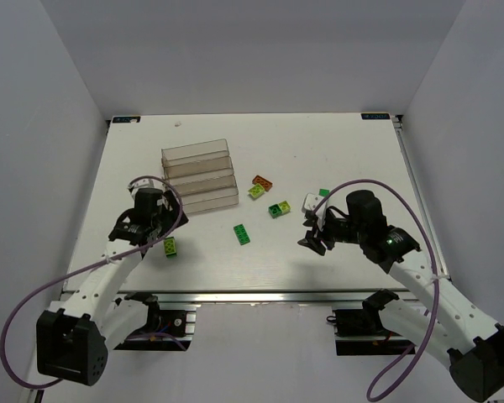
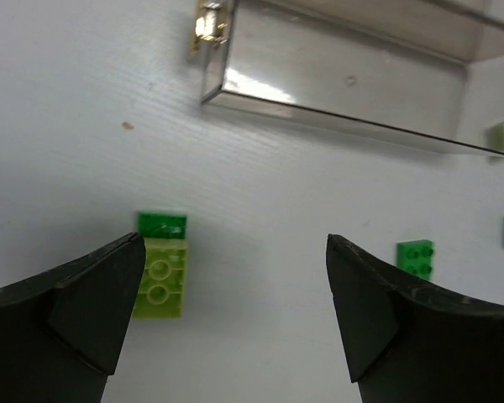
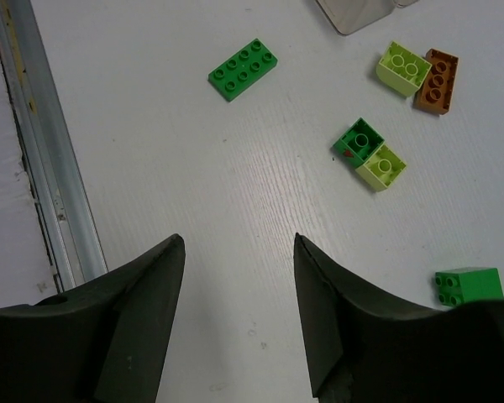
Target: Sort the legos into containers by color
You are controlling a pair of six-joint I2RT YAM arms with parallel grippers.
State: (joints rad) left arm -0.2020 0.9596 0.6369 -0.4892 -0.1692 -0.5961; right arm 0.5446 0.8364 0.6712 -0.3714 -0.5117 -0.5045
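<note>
Close to the near edge, left of centre, the left gripper (image 2: 235, 248) hangs wide open and empty. The lime-and-green brick (image 2: 160, 267) lies just beside one finger, so closing from here could knock it aside. Its two colours look joined and might land in one container. The right gripper (image 3: 238, 243) is also spread, holding nothing. The other legos (image 1: 279, 209) lie mid-table, and the containers (image 1: 199, 176) sit toward the far left corner.

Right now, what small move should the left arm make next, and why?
Probably slide the open left tool sideways toward the lime brick before lowering. That brick, touching a green brick, sits off to one side of the tool rather than centred in its gap.
</note>
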